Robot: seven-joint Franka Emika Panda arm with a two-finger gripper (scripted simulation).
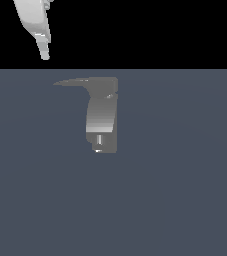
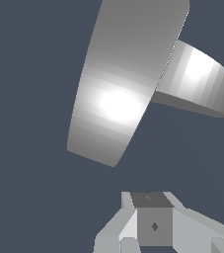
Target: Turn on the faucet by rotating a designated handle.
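The faucet (image 1: 101,117) is shaded grey, its handle (image 1: 72,82) darker grey. The gripper (image 1: 44,50) is white, at eleven o'clock against black.

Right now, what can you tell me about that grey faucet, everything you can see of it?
The faucet looks like smooth grey metal, shaded light to dark across a thick, curved upright body. At its lower end sits a small cylindrical nozzle stub. From the top block a thin flat handle sticks out towards the exterior view's left, tapering to a point. It stands on a plain blue-grey surface. Nothing touches it: the white gripper hangs above the handle's tip, clearly apart.
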